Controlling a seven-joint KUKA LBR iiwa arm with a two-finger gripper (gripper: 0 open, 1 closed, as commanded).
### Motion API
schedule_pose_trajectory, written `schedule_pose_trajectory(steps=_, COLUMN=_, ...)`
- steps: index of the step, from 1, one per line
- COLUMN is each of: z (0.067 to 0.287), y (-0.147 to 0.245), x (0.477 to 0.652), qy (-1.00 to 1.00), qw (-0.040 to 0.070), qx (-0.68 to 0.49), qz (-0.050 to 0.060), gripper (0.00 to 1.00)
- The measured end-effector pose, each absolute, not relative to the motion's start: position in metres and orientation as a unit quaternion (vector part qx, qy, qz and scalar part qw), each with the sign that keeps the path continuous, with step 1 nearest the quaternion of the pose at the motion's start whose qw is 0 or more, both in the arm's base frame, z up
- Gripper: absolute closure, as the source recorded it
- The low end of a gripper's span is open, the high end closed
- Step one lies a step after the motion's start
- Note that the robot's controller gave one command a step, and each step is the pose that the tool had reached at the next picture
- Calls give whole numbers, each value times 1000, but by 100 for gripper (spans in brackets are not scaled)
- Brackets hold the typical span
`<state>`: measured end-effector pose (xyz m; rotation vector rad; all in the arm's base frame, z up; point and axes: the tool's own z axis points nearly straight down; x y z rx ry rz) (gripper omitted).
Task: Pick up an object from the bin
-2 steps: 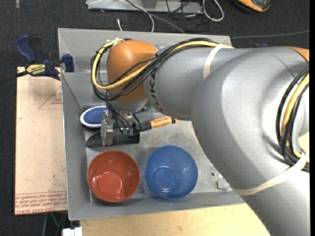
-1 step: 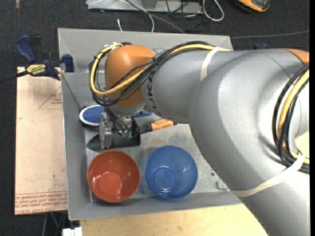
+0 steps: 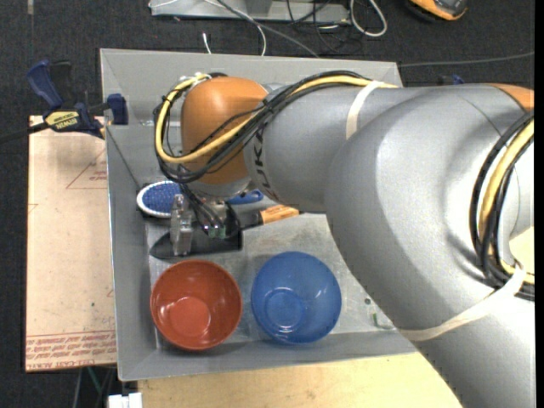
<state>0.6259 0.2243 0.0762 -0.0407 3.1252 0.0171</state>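
Observation:
My gripper (image 3: 181, 232) hangs low over the left middle of the bin, under the orange wrist cover. Right below it lies a flat black thing (image 3: 197, 245), and the gripper's tip seems to touch it or hover just above it. A blue oval brush head with a white rim (image 3: 156, 199) lies just up and left of the gripper. To the right, a tool with an orange handle (image 3: 278, 214) and a blue part (image 3: 247, 198) pokes out from under the arm. A red bowl (image 3: 195, 304) stands directly in front of the gripper.
A blue bowl (image 3: 296, 297) stands beside the red bowl along the bin's front wall. The large grey arm covers the bin's back and right side. Bare bin floor shows at the front right.

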Motion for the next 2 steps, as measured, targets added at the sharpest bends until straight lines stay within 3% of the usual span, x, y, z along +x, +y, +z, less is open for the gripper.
schedule_pose_trajectory(steps=2, z=78, y=229, x=623, qy=999, qw=9, qx=-45, qz=4, gripper=100)
